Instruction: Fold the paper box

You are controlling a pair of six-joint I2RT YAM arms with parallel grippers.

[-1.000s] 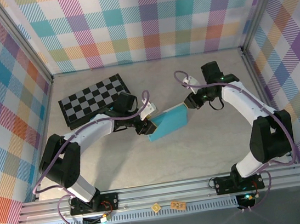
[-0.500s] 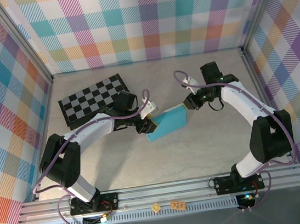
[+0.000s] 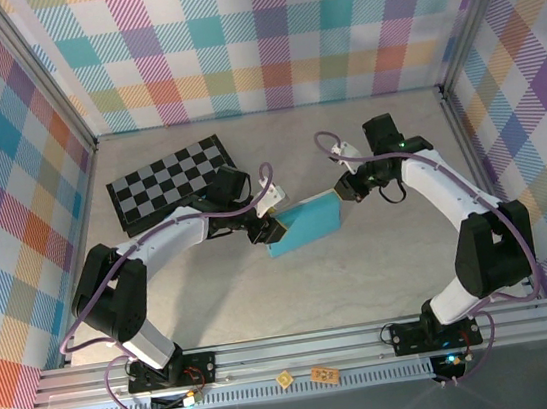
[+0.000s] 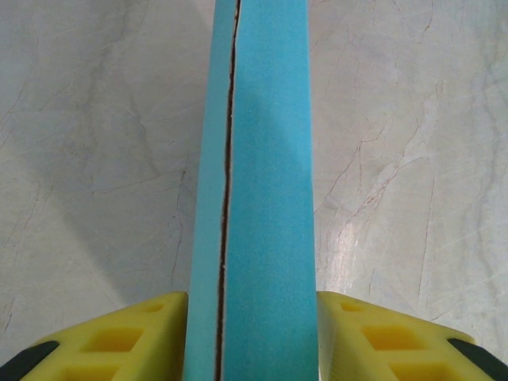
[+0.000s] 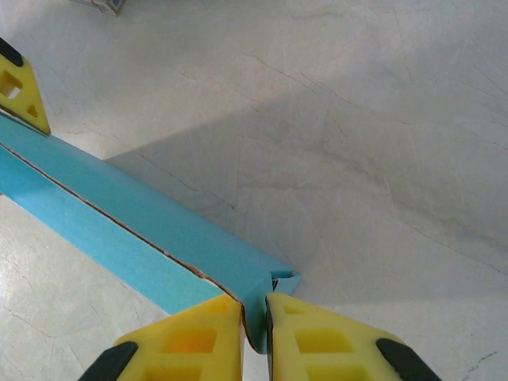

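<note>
Box: paper box (image 3: 304, 225) is sitting near table centre, slanted, just right of the left gripper and near-left of the right one.
Box material/shape: thin matte turquoise card, folded into a flat rectangular slab w/ crisp edges. A dark seam is running along its narrow side where two layers are meeting.
Left gripper (image 3: 269, 230): yellow plastic fingers (image 4: 135, 333) w/ moulded pockets are pressing on both broad faces of the box's left end. Jaws are standing partway apart and gripping the box.
Right gripper (image 5: 254, 317): fingers are almost together, pinching a thin folded corner at the box's far-right end.
Table (image 3: 363, 273): pale stone-look top w/ fine veins, slightly glossy.
Board: checkerboard (image 3: 174, 177), black/white squares, is lying flat at far left, apart from the box.
Top view: is giving the box's whole outline, both arms and the board.
Left wrist view: is looking straight along the seam, w/ the box running away from the fingers.
Right wrist view: is showing the small corner fold, plus the left gripper's yellow fingertip at the box's other end.
</note>
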